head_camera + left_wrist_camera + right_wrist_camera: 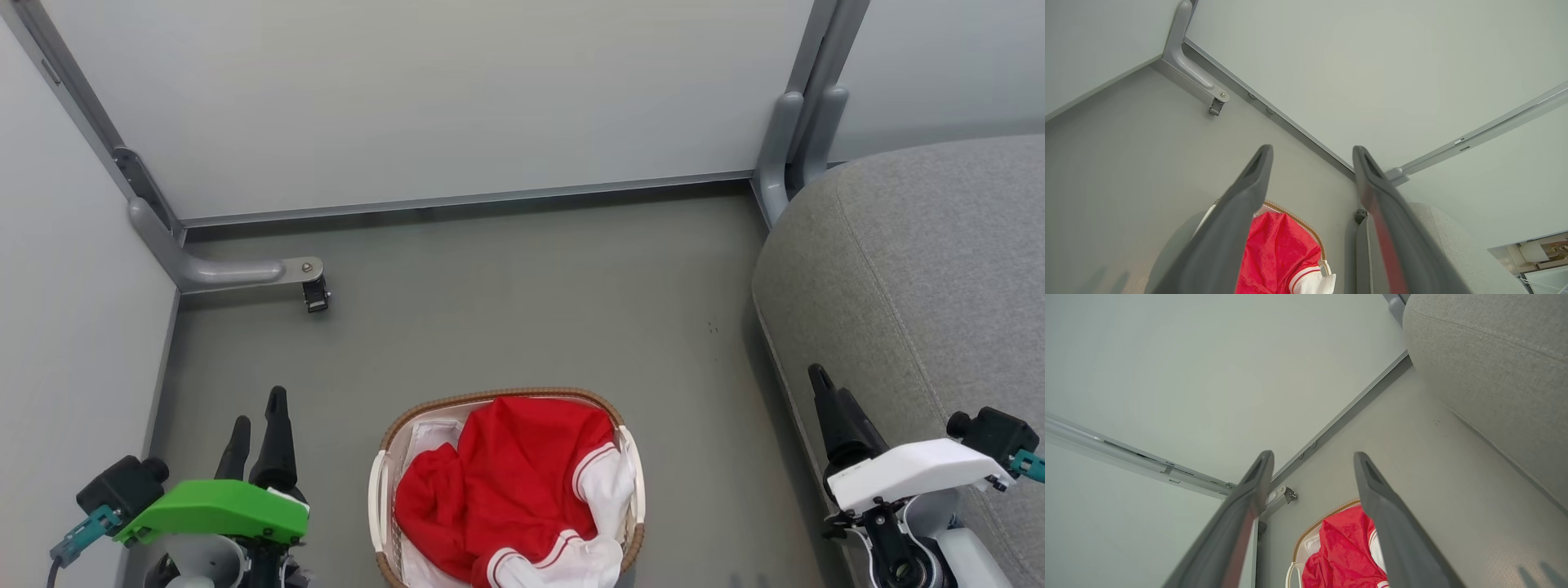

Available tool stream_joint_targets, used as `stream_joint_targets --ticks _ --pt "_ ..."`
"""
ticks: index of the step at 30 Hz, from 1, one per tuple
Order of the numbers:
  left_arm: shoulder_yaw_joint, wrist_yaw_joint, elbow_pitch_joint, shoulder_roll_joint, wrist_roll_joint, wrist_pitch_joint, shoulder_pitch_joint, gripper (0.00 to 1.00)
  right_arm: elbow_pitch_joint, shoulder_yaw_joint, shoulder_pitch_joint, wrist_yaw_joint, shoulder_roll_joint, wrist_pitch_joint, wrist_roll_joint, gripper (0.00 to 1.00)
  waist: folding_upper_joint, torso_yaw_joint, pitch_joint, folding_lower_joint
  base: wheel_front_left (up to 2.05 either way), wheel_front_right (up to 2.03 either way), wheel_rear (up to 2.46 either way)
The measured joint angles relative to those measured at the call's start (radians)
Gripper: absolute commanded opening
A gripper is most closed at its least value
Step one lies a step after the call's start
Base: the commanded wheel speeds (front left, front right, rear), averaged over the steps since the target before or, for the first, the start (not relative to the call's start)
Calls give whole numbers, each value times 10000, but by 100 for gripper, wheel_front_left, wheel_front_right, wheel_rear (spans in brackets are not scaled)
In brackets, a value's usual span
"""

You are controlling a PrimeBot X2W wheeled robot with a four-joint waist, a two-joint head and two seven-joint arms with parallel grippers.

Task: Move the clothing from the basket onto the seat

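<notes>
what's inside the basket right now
Inside the basket lies the red clothing, crumpled, its white striped-cuff sleeves toward the right and near edge. A white liner shows along the left side. Whatever lies under the clothing, including the basket's bottom, is covered.

Head cam high, steeply down on grey floor (522, 310); wrist cams low, near left and right, facing far wall (408, 98); all share oval cream brown-rimmed plastic basket (490, 397).

I see pale panels (424, 98) across the top and left of the frame, a dull grey floor (522, 302) below, and a metal foot (237, 271) with a black caster (316, 296) at upper left.
</notes>
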Motion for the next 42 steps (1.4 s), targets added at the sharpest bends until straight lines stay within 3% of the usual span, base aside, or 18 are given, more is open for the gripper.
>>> stream_joint_targets --ticks 13,42 --pt "-623 606 541 257 1745 -435 -30 100 339 520 -147 2 -180 -433 -1921 100 0 -6 -8 0 0 0 0" --pt "-1758 1645 -25 642 4945 -1218 -66 100 861 966 -352 2 -245 -1237 -5400 100 0 4 214 -1 0 0 0"
